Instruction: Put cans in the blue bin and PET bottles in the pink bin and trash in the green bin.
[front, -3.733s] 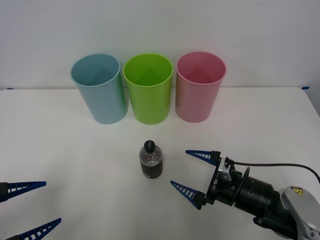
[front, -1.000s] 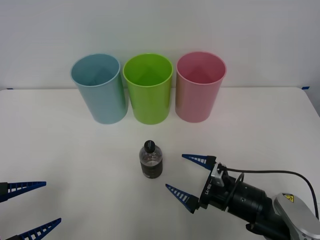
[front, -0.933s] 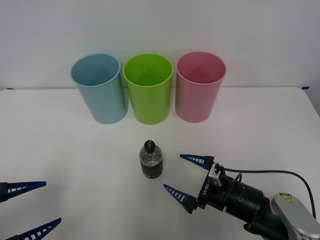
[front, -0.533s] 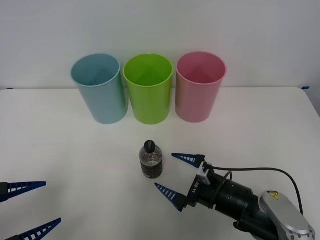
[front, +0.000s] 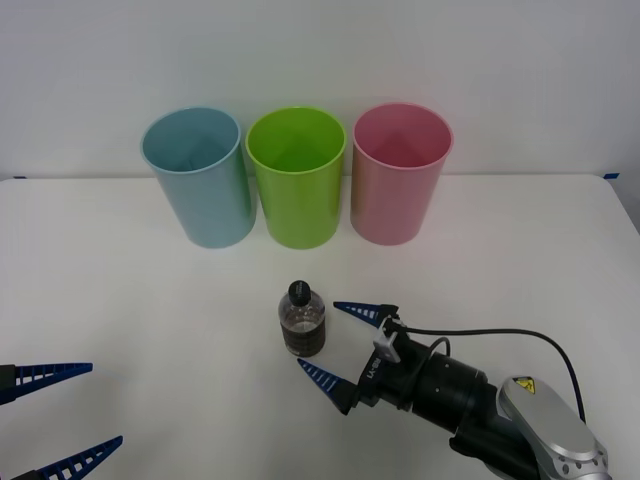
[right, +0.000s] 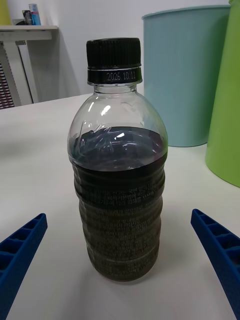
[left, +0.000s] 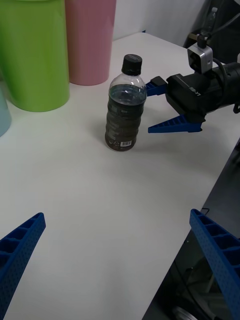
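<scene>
A small clear PET bottle (front: 301, 321) with a black cap and a dark lower body stands upright on the white table (front: 120, 300), in front of the green bin (front: 296, 178). The blue bin (front: 198, 178) stands to the left of the green one and the pink bin (front: 401, 173) to its right. My right gripper (front: 332, 343) is open just right of the bottle, its fingertips just short of it. In the right wrist view the bottle (right: 119, 165) stands close ahead, between the fingers. My left gripper (front: 60, 420) rests open at the table's near left corner.
The three bins stand in a row along the table's far edge, against a white wall. A black cable (front: 500, 332) loops over my right arm. Bare table top lies left of the bottle and between it and the bins.
My right gripper has slid left toward the bottle, until its open fingers were just short of it. The bottle, the bins and the left gripper have stayed put.
</scene>
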